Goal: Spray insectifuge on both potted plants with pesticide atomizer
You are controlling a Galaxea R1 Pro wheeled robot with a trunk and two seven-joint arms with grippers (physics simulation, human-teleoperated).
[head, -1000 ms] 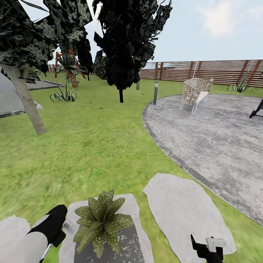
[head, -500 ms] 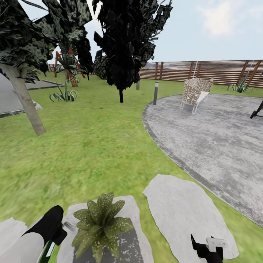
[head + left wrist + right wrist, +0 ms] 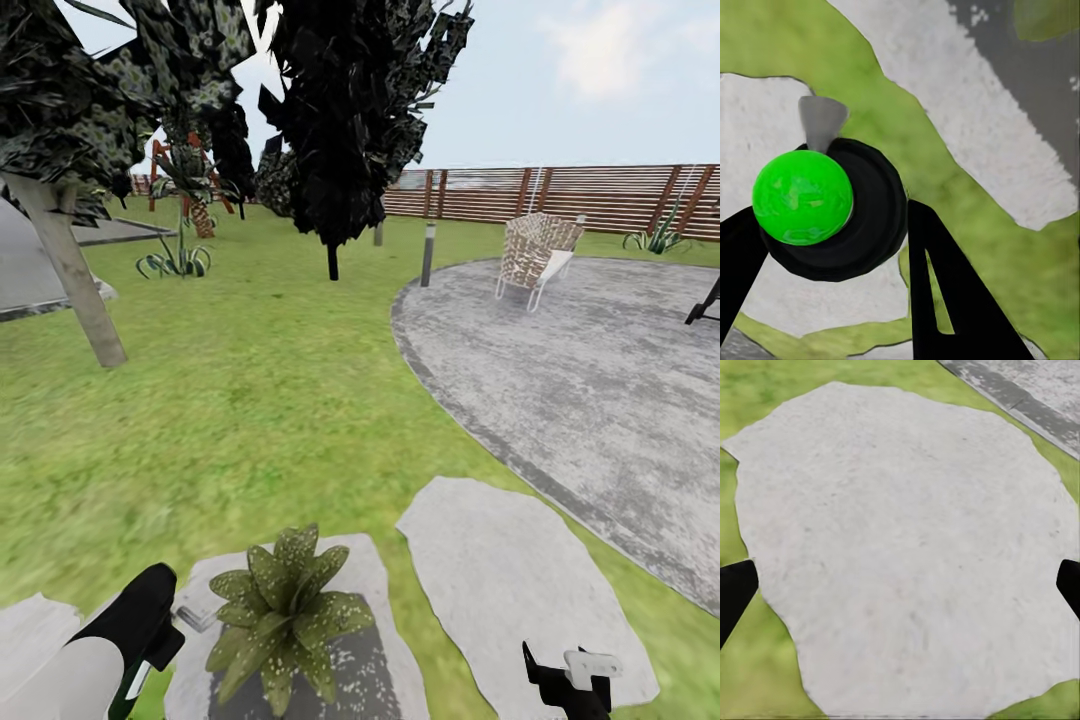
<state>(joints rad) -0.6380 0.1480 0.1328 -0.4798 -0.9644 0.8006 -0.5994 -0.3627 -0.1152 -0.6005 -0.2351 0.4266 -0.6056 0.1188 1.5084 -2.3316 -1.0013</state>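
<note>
Atomizer (image 3: 825,206) now lower, between left gripper (image 3: 832,262) fingers.

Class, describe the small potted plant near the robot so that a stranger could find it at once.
Start at the large grey paved circle and follow the green lawn towards the robot. On the flat grey stepping stone beside the left gripper sits the potted plant: a low rosette of broad, pointed leaves dotted with whitish specks.

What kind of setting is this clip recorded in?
An outdoor garden, rendered in simulation: a green lawn with flat grey stepping stones, dark trees, and a brown slatted wooden fence at the back.
</note>
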